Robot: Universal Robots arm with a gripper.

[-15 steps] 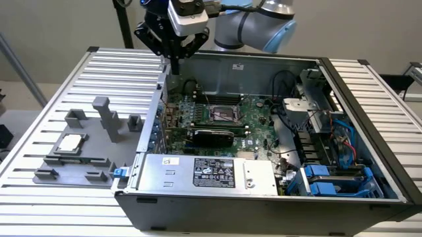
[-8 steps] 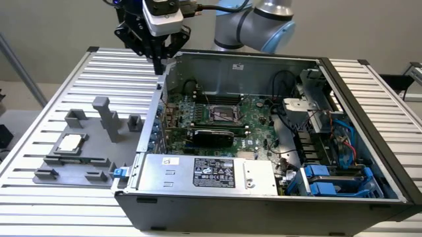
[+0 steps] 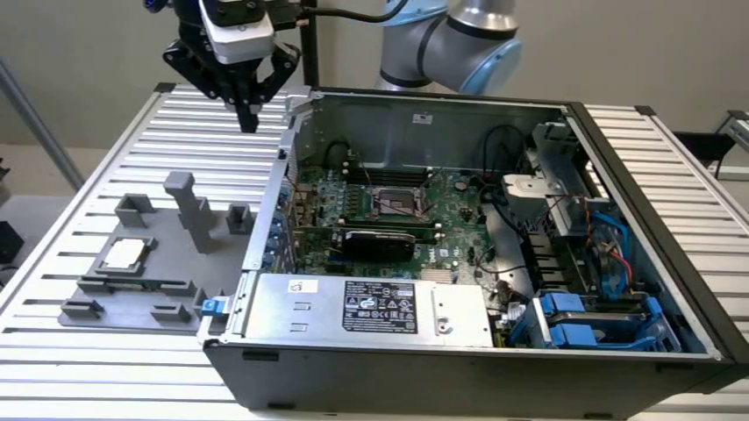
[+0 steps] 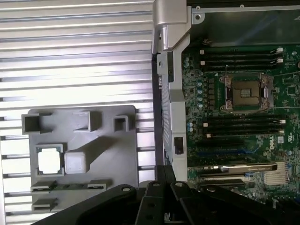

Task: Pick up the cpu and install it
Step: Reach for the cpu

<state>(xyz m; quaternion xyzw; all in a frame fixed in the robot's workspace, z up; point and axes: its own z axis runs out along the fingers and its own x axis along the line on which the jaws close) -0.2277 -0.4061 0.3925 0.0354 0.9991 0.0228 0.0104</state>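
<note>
cpu (image 3: 123, 253) lying flat, metal top upward, in grey tray (image 3: 164, 267)

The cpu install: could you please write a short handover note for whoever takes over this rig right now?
The pincer is shut and empty, raised over the slatted table just outside the open case, on the exterior view's left.
The cpu lies in its grey holder on the table, untouched.
The socket on the motherboard looks empty.
Done: nothing yet.
Left: the pick-up and the install.
</note>
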